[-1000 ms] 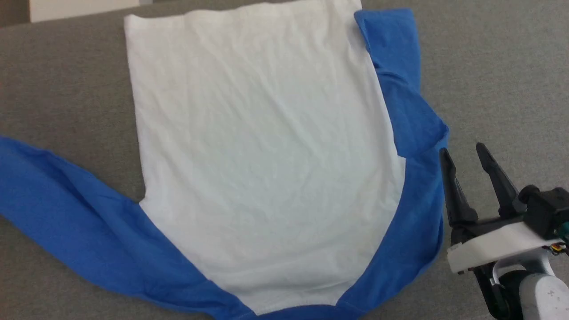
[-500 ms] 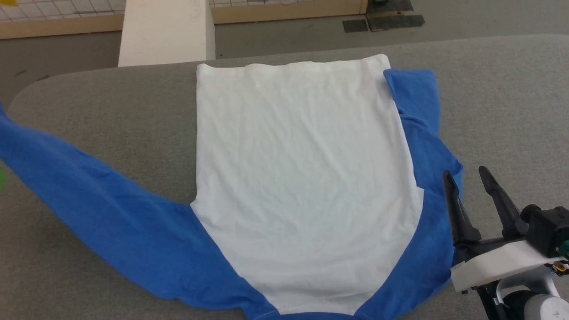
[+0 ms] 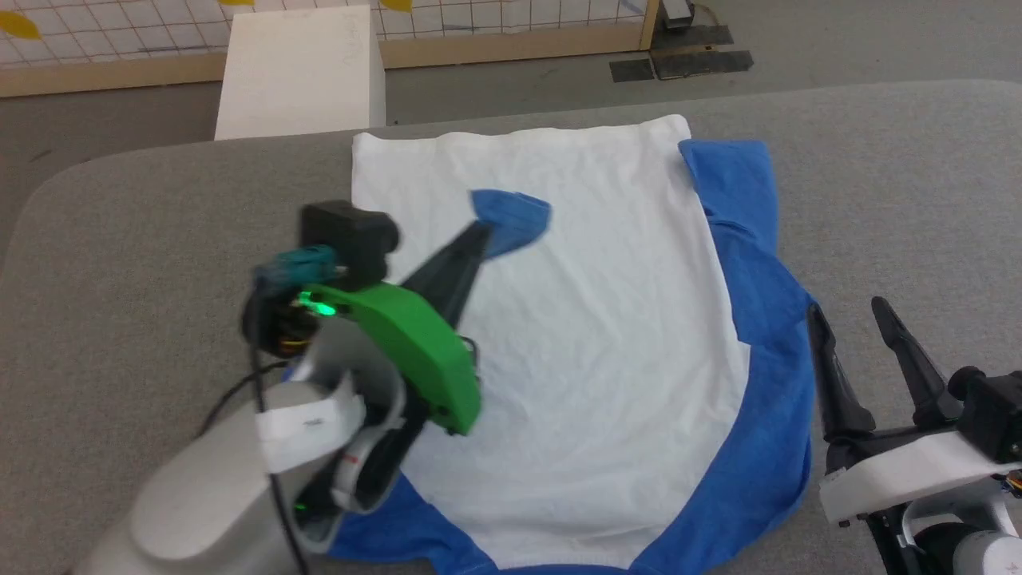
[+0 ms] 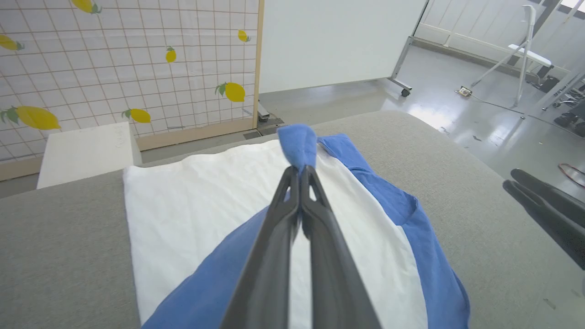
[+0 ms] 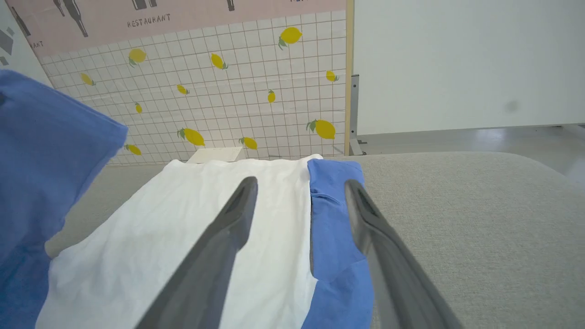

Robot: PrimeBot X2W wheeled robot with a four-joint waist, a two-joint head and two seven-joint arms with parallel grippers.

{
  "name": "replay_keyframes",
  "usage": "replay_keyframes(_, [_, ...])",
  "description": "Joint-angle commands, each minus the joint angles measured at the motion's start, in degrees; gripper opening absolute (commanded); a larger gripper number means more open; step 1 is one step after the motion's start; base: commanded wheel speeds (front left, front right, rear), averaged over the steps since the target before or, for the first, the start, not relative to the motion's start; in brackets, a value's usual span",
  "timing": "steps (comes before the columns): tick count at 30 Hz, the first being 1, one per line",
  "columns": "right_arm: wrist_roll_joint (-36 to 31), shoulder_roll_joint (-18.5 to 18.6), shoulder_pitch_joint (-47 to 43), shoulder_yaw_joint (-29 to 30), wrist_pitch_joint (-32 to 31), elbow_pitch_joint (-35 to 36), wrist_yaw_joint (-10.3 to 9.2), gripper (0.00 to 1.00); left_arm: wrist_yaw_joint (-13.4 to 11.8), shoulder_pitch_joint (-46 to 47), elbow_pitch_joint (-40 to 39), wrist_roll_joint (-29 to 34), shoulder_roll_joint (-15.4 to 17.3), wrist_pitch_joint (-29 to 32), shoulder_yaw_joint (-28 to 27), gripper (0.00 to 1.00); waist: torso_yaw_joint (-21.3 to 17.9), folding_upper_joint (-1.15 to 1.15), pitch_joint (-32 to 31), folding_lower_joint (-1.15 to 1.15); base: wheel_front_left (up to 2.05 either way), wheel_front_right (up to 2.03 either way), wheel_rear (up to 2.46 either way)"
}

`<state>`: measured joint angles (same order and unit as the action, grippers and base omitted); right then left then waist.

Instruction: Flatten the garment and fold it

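A grey, cloth-covered tabletop (image 3: pixel 144 216) with rounded corners was seen carrying the garment (image 3: pixel 607 343), a soft white T-shirt with bright blue long sleeves. It was spread flat across the middle, with its straight hem toward the far edge and its neck end at the near edge. The right-hand sleeve (image 3: pixel 738 216) was laid doubled back along the right side of the white body.

The left gripper (image 3: pixel 481 233), two long dark fingers on a green-shelled wrist, was held over the far half of the white body. Its jaws were pinched together on the blue cuff (image 3: pixel 515 217) of the other sleeve, which ran up from the near left across the white panel. The right gripper (image 3: pixel 845 310) was held off the cloth, just beside the right-hand sleeve toward the near right corner, its jaws spread wide and holding nothing.

Only a small bite of the cuff appeared to be gripped, so a quick pull could let it slip out. The body was pinned by nothing, so it could be dragged and rumpled by the sleeve. A release from height could leave the sleeve twisted or bunched.
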<state>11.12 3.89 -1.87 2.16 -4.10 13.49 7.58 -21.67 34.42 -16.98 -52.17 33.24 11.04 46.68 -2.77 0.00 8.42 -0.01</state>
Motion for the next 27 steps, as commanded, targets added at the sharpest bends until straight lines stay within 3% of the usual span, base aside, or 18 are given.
replay_keyframes(1, [-0.16,-0.2,-0.74,0.3,-0.23,0.62,-0.09,1.0,0.87,1.56,2.29,0.59,-2.93,0.11,1.76,0.0,-0.94,0.0,0.45,0.01,0.0,0.0,0.0])
replay_keyframes(6, [-0.21,-0.04,-0.42,0.4,-0.56,1.19,-0.09,1.0,4.45,4.3,13.73,0.94,-12.92,0.38,7.73,0.0,-3.06,0.0,1.85,0.01,0.0,0.0,0.0])
replay_keyframes(14, [0.26,-0.21,0.68,-1.38,0.07,0.12,-0.09,1.0,10.15,8.22,31.29,0.72,-25.32,-1.99,11.92,0.0,-5.9,0.0,3.95,0.01,0.0,0.0,0.0])
replay_keyframes(20, [0.64,-0.33,1.82,-2.55,0.85,-1.26,-0.09,1.0,13.73,11.32,42.34,1.94,-29.25,-1.85,16.17,0.0,-8.08,0.0,4.77,0.01,0.0,0.0,0.0])
replay_keyframes(27, [0.72,-0.42,1.8,-2.36,1.6,-2.38,-0.09,1.0,19.93,10.48,50.55,2.58,-30.23,3.33,23.87,0.0,-9.21,0.0,5.05,0.01,0.0,0.0,0.0])
